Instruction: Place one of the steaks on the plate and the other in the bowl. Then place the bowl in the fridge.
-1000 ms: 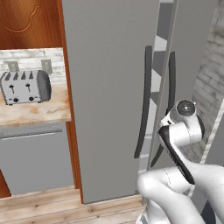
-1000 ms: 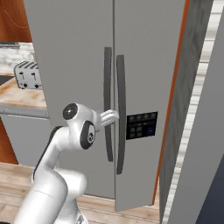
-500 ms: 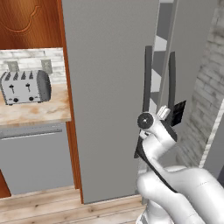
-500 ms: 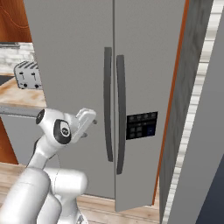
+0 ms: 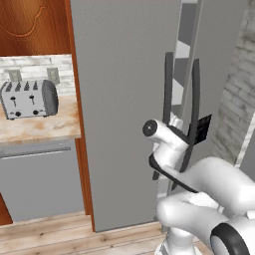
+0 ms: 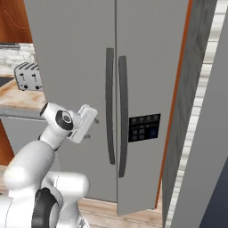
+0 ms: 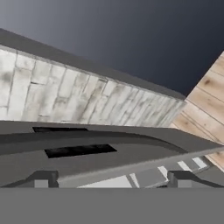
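Note:
The tall grey fridge (image 5: 124, 99) stands straight ahead, with two long black handles (image 6: 116, 116) side by side at its middle. Its right door (image 6: 151, 80) is ajar, and a narrow gap (image 5: 183, 55) shows shelves inside. My white hand (image 6: 83, 122) hovers in front of the left door, a short way left of the handles. In the hand view my gripper (image 7: 112, 179) is open, its fingertips (image 7: 41, 179) wide apart with nothing between them, and a dark handle (image 7: 87, 138) runs across ahead. The steaks, the plate and the bowl are out of view.
A silver toaster (image 5: 29, 98) sits on a wooden counter (image 5: 40, 128) left of the fridge, above a grey front panel (image 5: 40, 179). A pale brick wall (image 5: 239, 99) closes in the right side. A black control panel (image 6: 143, 128) is on the right door. The floor is wood.
My hand was at the black handles a second ago. It has drawn back to the left, away from them, and the jaws have spread a little wider. The door stays ajar.

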Robot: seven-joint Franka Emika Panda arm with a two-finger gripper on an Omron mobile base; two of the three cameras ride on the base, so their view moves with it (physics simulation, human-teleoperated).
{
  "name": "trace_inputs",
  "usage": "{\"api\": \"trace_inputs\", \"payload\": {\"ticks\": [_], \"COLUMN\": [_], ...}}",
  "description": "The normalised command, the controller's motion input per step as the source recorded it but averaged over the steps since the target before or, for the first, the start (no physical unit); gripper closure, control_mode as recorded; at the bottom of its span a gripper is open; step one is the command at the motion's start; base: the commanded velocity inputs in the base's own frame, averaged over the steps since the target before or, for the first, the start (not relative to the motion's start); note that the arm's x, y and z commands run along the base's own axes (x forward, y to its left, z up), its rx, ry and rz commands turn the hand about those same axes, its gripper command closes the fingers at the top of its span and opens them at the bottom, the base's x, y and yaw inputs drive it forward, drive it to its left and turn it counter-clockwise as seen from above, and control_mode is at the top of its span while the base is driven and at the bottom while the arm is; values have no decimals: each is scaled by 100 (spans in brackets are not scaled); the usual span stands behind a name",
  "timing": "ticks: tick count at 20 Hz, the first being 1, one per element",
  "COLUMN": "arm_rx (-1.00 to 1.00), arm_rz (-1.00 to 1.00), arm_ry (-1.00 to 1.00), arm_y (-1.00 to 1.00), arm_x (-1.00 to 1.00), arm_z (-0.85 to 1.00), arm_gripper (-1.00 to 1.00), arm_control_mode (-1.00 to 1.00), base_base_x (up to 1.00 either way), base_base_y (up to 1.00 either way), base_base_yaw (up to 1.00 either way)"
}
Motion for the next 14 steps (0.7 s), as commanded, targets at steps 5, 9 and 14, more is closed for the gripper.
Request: {"api": "trace_inputs", "payload": {"ticks": [5, 9, 14], "arm_rx": [-10, -4, -4], "arm_rz": [1, 4, 1], "arm_ry": [2, 0, 0], "arm_y": [-2, -8, -28], "arm_x": [52, 57, 34], "arm_z": [-21, -23, -11], "arm_gripper": [-100, -100, -100], "arm_control_mode": [-100, -100, -100], "base_base_x": [0, 0, 0], "base_base_y": [0, 0, 0], "base_base_yaw": [0, 0, 0]}}
